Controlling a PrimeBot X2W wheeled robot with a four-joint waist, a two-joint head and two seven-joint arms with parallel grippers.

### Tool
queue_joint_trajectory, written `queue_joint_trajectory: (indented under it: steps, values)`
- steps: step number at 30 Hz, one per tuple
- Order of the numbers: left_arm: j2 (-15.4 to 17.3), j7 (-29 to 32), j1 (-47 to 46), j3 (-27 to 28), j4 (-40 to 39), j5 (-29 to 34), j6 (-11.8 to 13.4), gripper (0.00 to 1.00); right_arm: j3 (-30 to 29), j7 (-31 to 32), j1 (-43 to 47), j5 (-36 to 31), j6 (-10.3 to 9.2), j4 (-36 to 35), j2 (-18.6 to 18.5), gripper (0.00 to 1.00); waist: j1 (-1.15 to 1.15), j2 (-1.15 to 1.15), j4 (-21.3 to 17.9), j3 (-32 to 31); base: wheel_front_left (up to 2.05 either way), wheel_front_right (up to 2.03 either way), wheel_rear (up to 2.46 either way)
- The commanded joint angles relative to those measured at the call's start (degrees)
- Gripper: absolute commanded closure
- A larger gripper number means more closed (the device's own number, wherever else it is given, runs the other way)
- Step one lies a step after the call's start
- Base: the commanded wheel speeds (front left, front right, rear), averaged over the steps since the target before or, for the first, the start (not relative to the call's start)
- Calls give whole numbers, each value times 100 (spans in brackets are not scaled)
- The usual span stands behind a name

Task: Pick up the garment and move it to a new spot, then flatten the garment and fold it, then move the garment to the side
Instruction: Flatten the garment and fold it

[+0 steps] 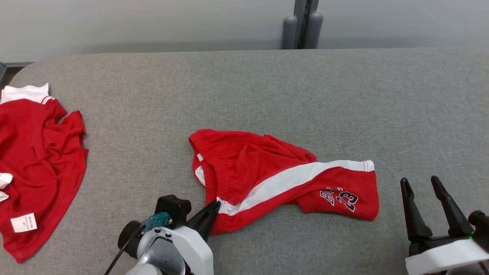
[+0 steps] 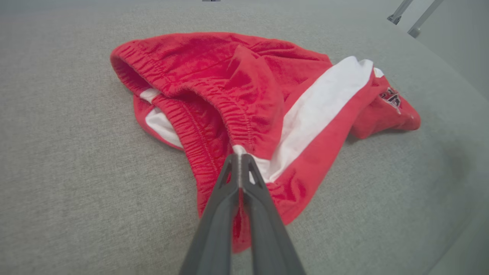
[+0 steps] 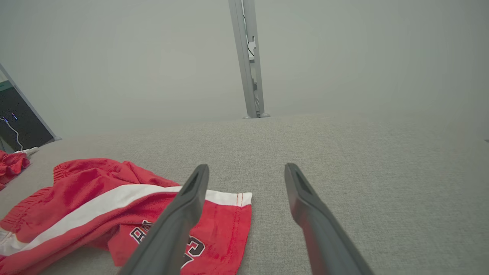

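The garment (image 1: 267, 175) is a pair of red shorts with a white side stripe and a "23" print, lying crumpled in the middle of the grey table (image 1: 244, 88). My left gripper (image 1: 216, 206) is shut on the waistband's near edge, right where the white stripe begins; the left wrist view shows the garment (image 2: 248, 95) with the left gripper (image 2: 240, 156) pinching the elastic hem. My right gripper (image 1: 419, 182) stands open to the right of the leg hem, touching nothing. In the right wrist view, the right gripper (image 3: 246, 170) hangs above the table beside the garment (image 3: 95, 198).
A second red garment (image 1: 34, 164) with white trim and a white label lies spread at the table's left edge. A grey post (image 1: 301, 25) rises behind the far edge. Bare grey cloth surface runs across the back and right of the table.
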Motion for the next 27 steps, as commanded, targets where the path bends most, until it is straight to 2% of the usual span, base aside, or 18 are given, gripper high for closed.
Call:
queue_joint_trajectory:
  steps: [1,11,19,27]
  values:
    - [42,-28,-140,16,-15,16,-27,100,-8,-34,-103,46,2,-6,-47,0,0,0,14,26,0,0,0]
    - [15,-175,-389,-13,-66,136,2,100,125,-124,-743,218,2,615,-364,0,0,0,207,446,0,0,0]
    - [-68,-312,-664,-84,-37,224,-51,100,445,-154,-1395,432,2,1563,-684,0,0,0,434,840,0,0,0]
    - [-157,-458,-844,-155,55,258,-88,100,876,86,-1739,717,2,2427,-926,0,0,0,565,1017,0,0,0]
